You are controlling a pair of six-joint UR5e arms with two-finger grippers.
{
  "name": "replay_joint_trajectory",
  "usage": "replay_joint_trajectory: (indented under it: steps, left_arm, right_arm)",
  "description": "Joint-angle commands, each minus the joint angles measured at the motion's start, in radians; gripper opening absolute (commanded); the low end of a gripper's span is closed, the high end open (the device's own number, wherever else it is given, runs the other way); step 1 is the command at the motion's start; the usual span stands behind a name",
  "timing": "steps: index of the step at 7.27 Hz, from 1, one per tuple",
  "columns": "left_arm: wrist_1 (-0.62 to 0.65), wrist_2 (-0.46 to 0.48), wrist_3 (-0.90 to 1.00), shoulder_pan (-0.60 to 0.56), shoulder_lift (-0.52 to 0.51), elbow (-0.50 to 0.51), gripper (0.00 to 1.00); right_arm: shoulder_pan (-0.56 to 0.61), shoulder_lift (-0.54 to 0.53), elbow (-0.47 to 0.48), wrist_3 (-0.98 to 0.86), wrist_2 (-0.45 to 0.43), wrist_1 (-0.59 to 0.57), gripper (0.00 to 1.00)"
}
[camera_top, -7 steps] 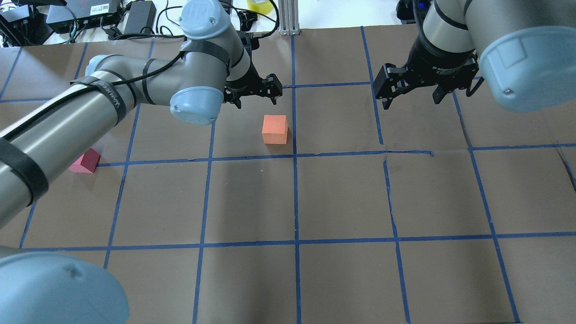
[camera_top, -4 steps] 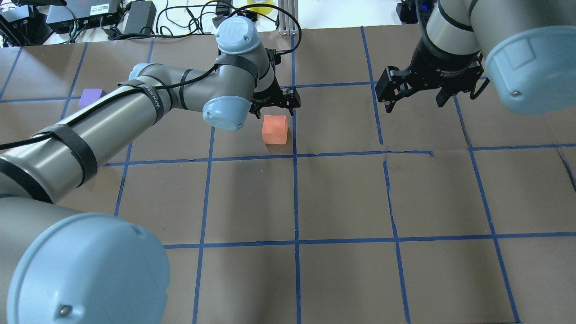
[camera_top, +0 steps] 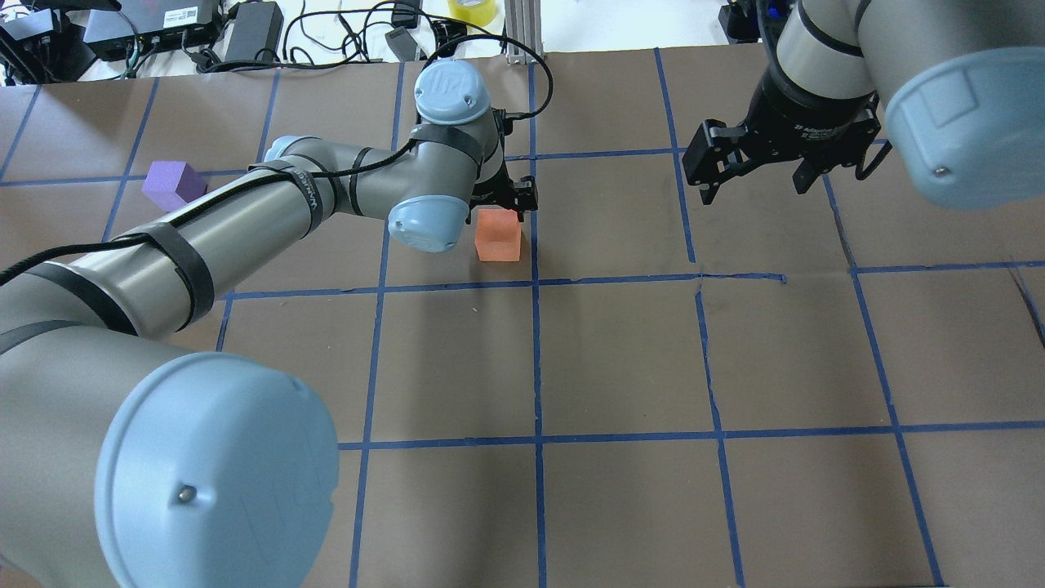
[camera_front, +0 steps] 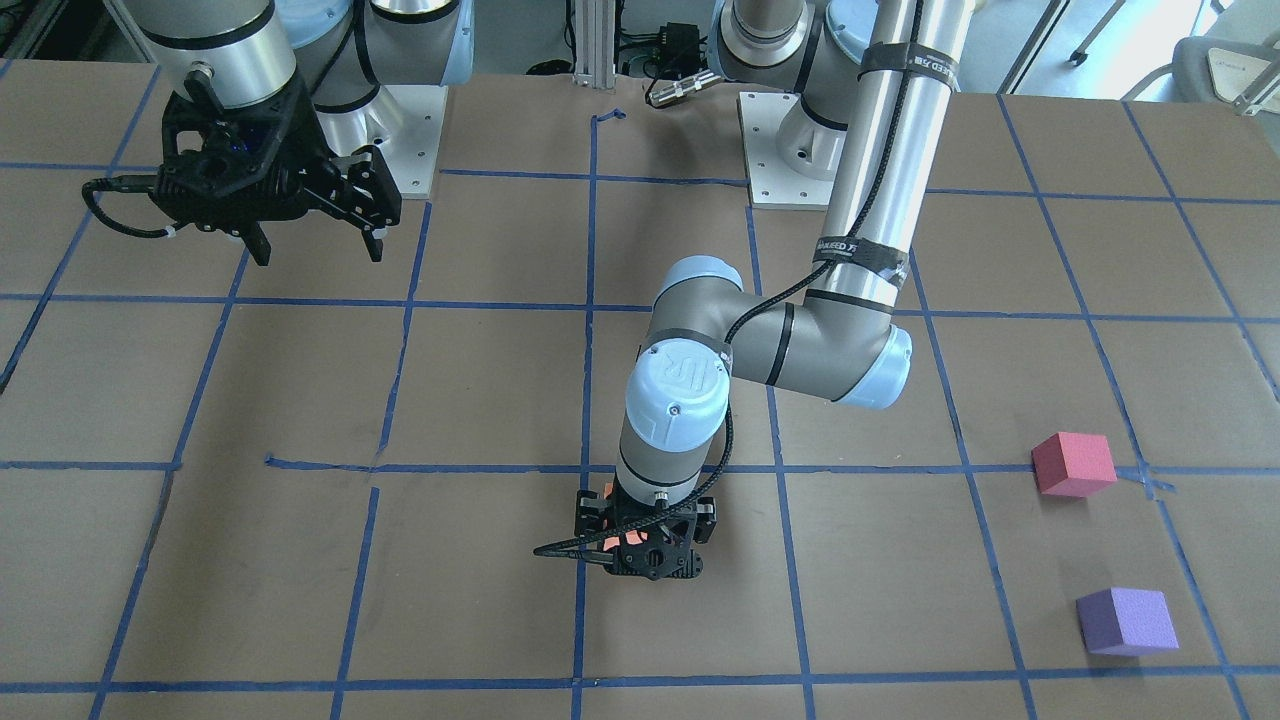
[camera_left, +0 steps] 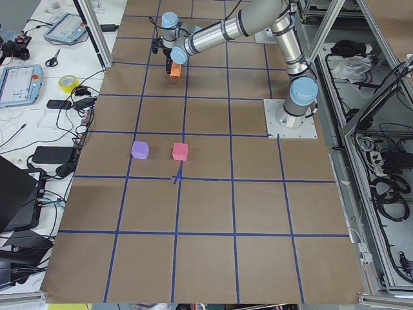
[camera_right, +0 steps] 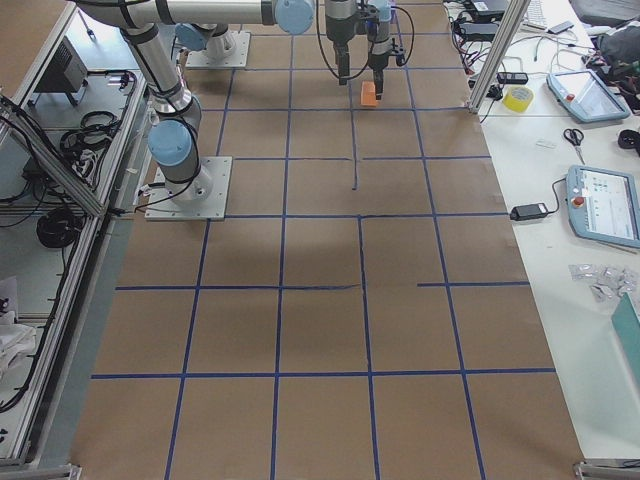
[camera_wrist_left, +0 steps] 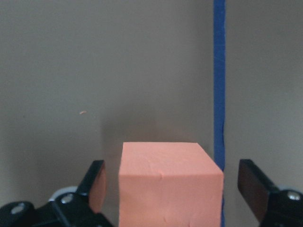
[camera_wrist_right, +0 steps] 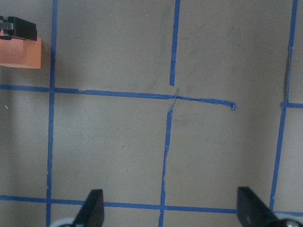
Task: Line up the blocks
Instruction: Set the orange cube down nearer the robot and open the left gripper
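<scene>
The orange block sits on the brown table near the centre tape line. My left gripper is lowered over it and open. In the left wrist view the orange block stands between the two fingers, with a gap on each side. The purple block lies at the far left. The pinkish-red block lies close to the purple block; my left arm hides it in the overhead view. My right gripper is open and empty, hovering above the far right of the table.
Blue tape lines divide the brown table into squares. Cables, power bricks and a yellow tape roll lie beyond the far edge. An aluminium post stands at the far middle.
My left arm has swung right and down, so its open gripper now straddles the orange block. The purple block has come into view. The right arm has hardly moved.
</scene>
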Motion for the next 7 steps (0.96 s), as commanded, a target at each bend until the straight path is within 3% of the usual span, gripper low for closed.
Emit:
replay_joint_trajectory:
  steps: [1, 2, 3, 5, 7]
  left_arm:
    - [0.002, 0.016, 0.008, -0.002, -0.006, -0.014, 0.52]
    - [0.002, 0.002, -0.011, -0.002, 0.007, -0.022, 0.1]
    - [-0.022, -0.017, -0.032, 0.0, 0.031, -0.016, 0.0]
    - [-0.127, -0.01, -0.012, 0.037, 0.106, 0.031, 0.0]
    - [-0.238, -0.019, 0.08, 0.189, 0.169, 0.053, 0.0]
  right_arm:
    - [0.0, -0.002, 0.0, -0.003, -0.002, -0.001, 1.0]
    - [0.0, -0.003, 0.0, -0.003, -0.002, -0.003, 1.0]
    - [0.0, -0.005, 0.0, -0.003, -0.002, -0.003, 1.0]
    - [0.0, -0.005, 0.0, -0.005, -0.002, -0.003, 1.0]
    - [0.0, -0.005, 0.0, -0.003, -0.003, -0.003, 1.0]
